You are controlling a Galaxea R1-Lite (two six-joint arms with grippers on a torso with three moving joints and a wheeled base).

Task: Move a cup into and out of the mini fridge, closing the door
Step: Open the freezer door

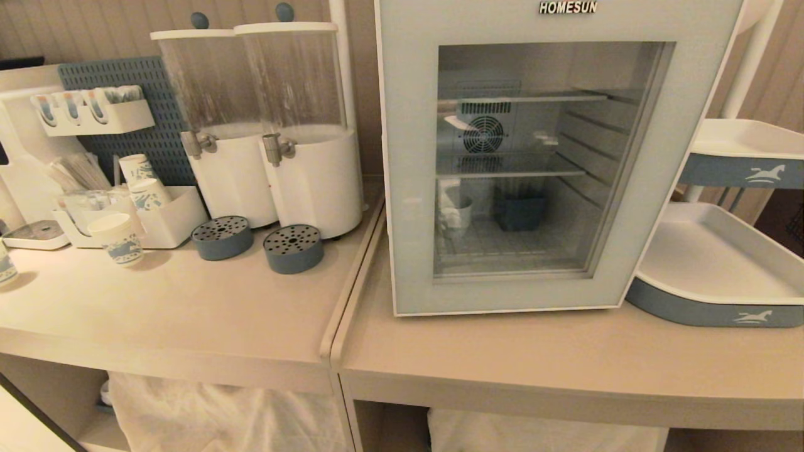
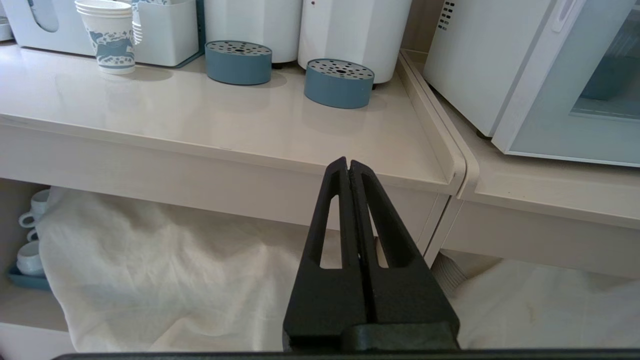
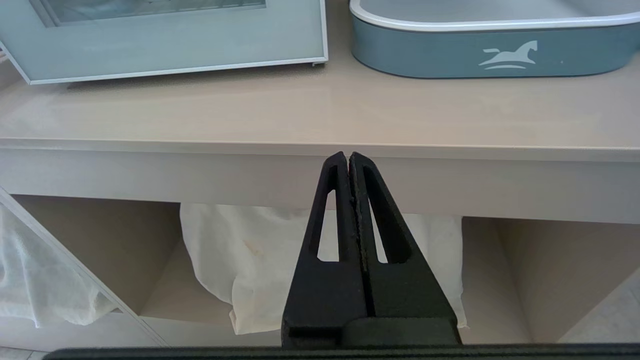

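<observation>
Nearest the robot, both arms hung below the table edge, out of the head view. Left gripper (image 2: 348, 165) had its fingers pressed together, holding nothing, tips level with the front lip of the left table (image 2: 225, 125). Right gripper (image 3: 348, 159) likewise had its fingers closed and empty, before the front edge of the right table (image 3: 320, 115). White cloth (image 3: 250, 250) hung in the open compartments underneath; a few white cups (image 2: 31, 215) sat on a lower shelf at the far left of the left wrist view.

On the left table, farther back: two round blue drip trays (image 1: 293, 248), a patterned paper cup (image 1: 117, 238), then two white cylindrical drink dispensers (image 1: 314, 125) against the wall.

On the right table stood the mini fridge (image 1: 553, 157), its door (image 1: 408, 188) shut flush. Through the glass, the cup (image 1: 458, 215) stood on the fridge floor at the left side, with a dark blue container (image 1: 521, 212) just beside it to the right. Wire shelves and a round fan grille (image 1: 483, 135) showed behind. A blue-and-white tray (image 1: 710, 263) lay beside the fridge on the right.
</observation>
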